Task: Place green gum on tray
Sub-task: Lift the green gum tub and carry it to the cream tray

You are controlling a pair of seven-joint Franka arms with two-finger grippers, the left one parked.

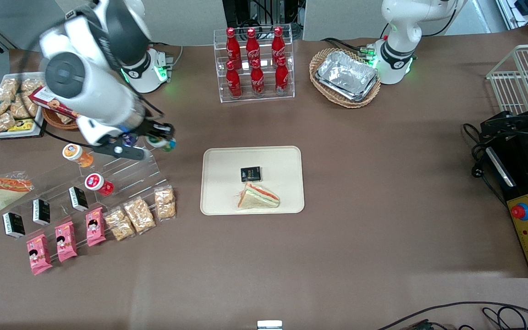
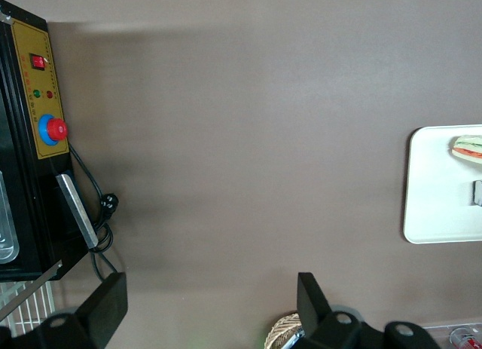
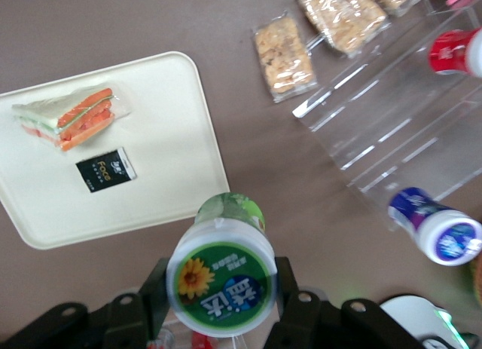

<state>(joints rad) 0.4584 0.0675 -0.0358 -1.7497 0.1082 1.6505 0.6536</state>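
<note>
My right gripper (image 1: 161, 142) is shut on the green gum (image 3: 222, 277), a small green bottle with a white lid and a green-and-yellow label. A black finger presses on each side of its lid. In the front view the gum (image 1: 162, 143) hangs above the top of a clear stepped display rack (image 1: 122, 172), off toward the working arm's end from the tray. The cream-beige tray (image 1: 222, 160) lies at the table's middle and holds a wrapped sandwich (image 1: 258, 197) and a small black packet (image 1: 250, 174). The tray also shows in the right wrist view (image 3: 173, 145).
The rack holds an orange-lidded bottle (image 1: 77, 155), a red one (image 1: 98, 184), a blue-lidded one (image 3: 437, 228) and black packets. Snack bags (image 1: 140, 214) and pink packets lie in front of it. A rack of cola bottles (image 1: 255, 64) and a basket of foil trays (image 1: 346, 75) stand farther from the camera.
</note>
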